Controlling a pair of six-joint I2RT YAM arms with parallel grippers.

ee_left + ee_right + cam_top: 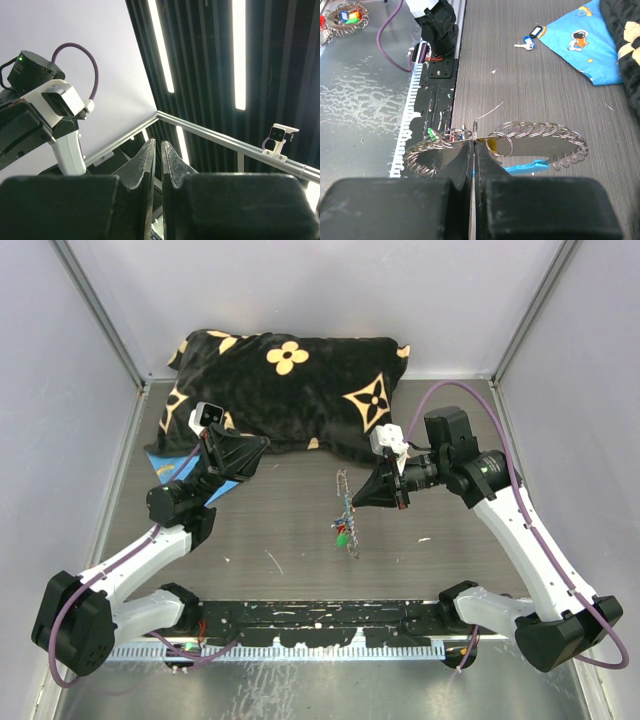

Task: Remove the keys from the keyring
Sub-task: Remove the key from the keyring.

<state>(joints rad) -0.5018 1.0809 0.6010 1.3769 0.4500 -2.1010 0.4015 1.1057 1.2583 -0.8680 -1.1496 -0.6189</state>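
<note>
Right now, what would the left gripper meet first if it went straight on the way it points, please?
Probably nothing near: the left gripper tilts upward into open air, toward the frame rail.

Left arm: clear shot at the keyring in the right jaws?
Probably yes. Only bare table lies between the left gripper and the keyring pinched in the right gripper. The left gripper points up at the ceiling, though, so it must swing down first.
</note>
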